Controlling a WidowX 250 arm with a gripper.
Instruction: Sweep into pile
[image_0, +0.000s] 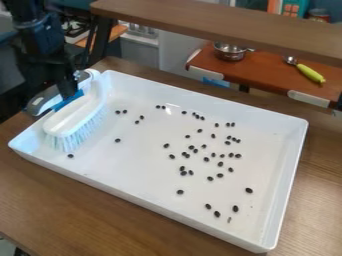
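Note:
At the upper left, the black gripper (67, 91) is at the handle of a white brush (79, 112) with a blue and grey grip; I cannot tell how its fingers stand. The brush is at the left end of a white tray (147, 204), bristles facing down onto its floor. Many small black beans (206, 159) lie scattered over the tray's middle and right side. A few more, such as a bean (117, 140), lie nearer the brush, and one bean (70, 156) is just beside the bristles.
The tray stands on a brown wooden table (60, 205), its raised walls around the beans. Behind it runs a wooden shelf (220, 22). Farther back, a metal pot (230, 51) and a green-handled utensil (310, 73) sit on a reddish-brown surface (267, 70).

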